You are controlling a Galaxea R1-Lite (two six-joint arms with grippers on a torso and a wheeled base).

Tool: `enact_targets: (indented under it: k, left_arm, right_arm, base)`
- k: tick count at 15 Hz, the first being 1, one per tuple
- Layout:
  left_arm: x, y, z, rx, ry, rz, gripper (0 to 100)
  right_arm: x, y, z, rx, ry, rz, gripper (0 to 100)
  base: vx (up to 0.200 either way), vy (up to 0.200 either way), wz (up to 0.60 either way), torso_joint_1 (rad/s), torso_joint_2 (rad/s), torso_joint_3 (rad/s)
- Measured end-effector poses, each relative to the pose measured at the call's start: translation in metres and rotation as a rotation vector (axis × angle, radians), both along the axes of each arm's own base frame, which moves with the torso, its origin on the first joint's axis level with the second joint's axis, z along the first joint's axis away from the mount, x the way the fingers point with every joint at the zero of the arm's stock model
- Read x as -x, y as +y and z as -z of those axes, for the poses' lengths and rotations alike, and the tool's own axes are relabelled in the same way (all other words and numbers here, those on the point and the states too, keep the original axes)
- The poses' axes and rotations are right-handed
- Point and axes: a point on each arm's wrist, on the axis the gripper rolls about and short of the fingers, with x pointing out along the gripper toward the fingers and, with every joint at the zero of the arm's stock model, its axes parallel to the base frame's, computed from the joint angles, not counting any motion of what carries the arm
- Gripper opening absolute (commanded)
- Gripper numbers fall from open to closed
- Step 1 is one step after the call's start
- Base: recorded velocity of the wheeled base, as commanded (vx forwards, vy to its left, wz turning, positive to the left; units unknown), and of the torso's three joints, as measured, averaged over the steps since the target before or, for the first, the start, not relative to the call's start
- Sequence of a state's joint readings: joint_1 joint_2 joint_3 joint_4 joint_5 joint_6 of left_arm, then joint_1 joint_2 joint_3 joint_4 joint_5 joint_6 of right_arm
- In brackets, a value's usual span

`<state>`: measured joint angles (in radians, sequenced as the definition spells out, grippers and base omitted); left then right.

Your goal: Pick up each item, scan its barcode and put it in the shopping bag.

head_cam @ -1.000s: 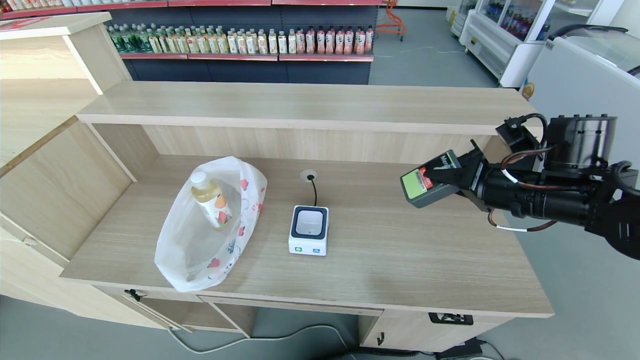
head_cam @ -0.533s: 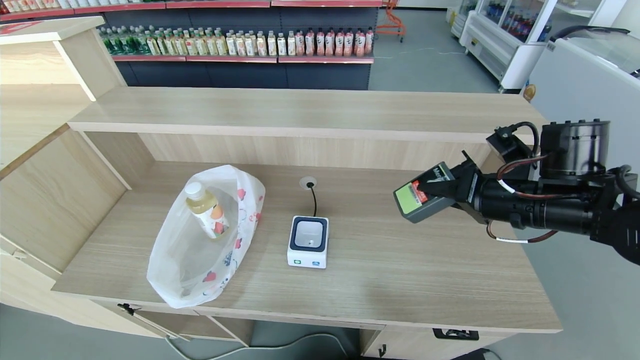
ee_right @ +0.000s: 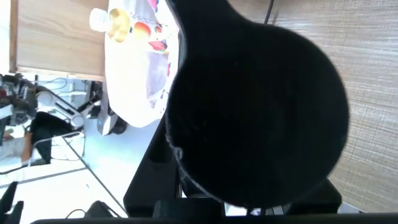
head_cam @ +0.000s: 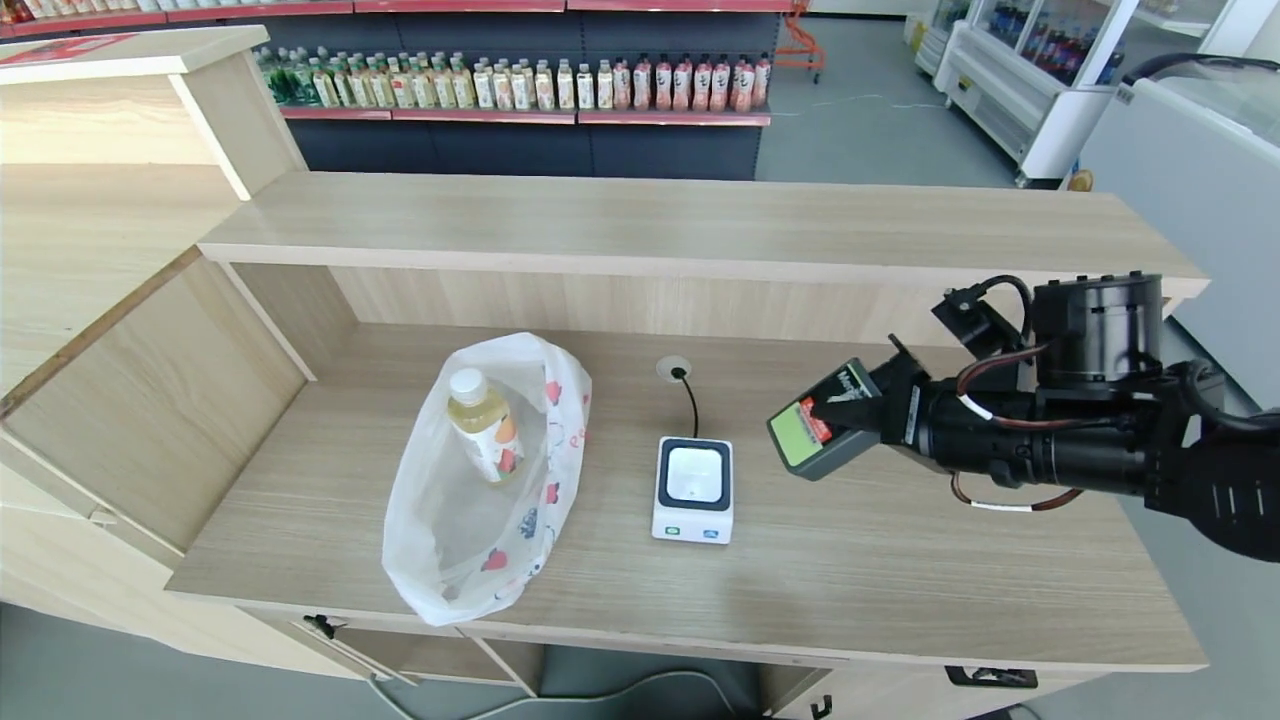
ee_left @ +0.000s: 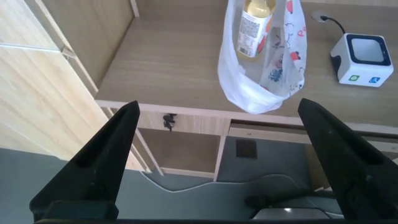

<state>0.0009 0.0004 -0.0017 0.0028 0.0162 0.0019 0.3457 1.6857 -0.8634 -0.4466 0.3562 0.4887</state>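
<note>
My right gripper (head_cam: pixel 852 402) is shut on a dark grey box with a green and red label (head_cam: pixel 812 432), held in the air just right of the white barcode scanner (head_cam: pixel 692 476) and a little above the counter. In the right wrist view a round black thing hides much of the scene. The white shopping bag (head_cam: pixel 500 490) lies open to the scanner's left with a yellow drink bottle (head_cam: pixel 482 425) inside it. My left gripper (ee_left: pixel 217 107) hangs open and empty before the counter's front edge, facing the bag (ee_left: pixel 261 62), the bottle (ee_left: pixel 254 28) and the scanner (ee_left: pixel 362 57).
The wooden counter (head_cam: pixel 900 560) has a raised back ledge (head_cam: pixel 700 225) and a side wall on the left (head_cam: pixel 150 420). The scanner's cable (head_cam: pixel 690 405) runs to a hole at the back. Store shelves with bottles (head_cam: pixel 520 85) stand behind.
The head camera has shifted, moving the whole picture to the right. My right gripper has carried the box lower and left, closer to the scanner.
</note>
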Motion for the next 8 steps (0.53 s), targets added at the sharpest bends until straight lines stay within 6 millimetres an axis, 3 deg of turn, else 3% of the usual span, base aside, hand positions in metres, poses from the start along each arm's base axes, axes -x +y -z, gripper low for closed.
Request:
enact_targets:
  k: [8]
  left_arm:
    - [0.000,0.000,0.000,-0.004,0.000,0.000,100]
  right_arm:
    - [-0.027,0.007,0.037,0.158,0.013,0.049,0]
  base:
    - [0.000,0.000,0.00,0.000,0.00,0.000]
